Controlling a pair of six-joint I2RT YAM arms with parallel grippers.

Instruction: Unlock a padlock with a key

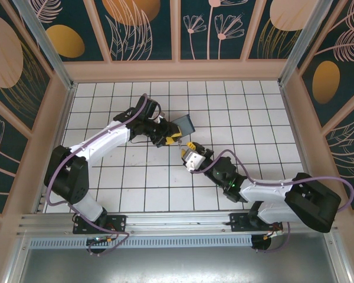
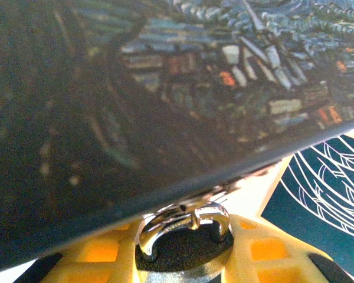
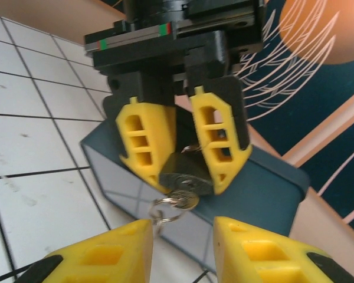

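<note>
Over white tiles (image 3: 35, 194), left hand (image 3: 189, 180) clamps padlock (image 3: 184, 168) (key (image 3: 183, 200) in it).

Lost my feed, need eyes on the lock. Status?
Left gripper shut on padlock. Right gripper open just below. Key in padlock's underside, ring hanging. Painted box close behind.

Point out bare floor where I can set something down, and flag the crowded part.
Bare tiles: the far right stretch between the box and the right wall; the far left corner beyond the left arm; the near strip between it and the right arm. Crowded: the middle, where the left gripper clamps the padlock beside the box, right gripper close by.
</note>
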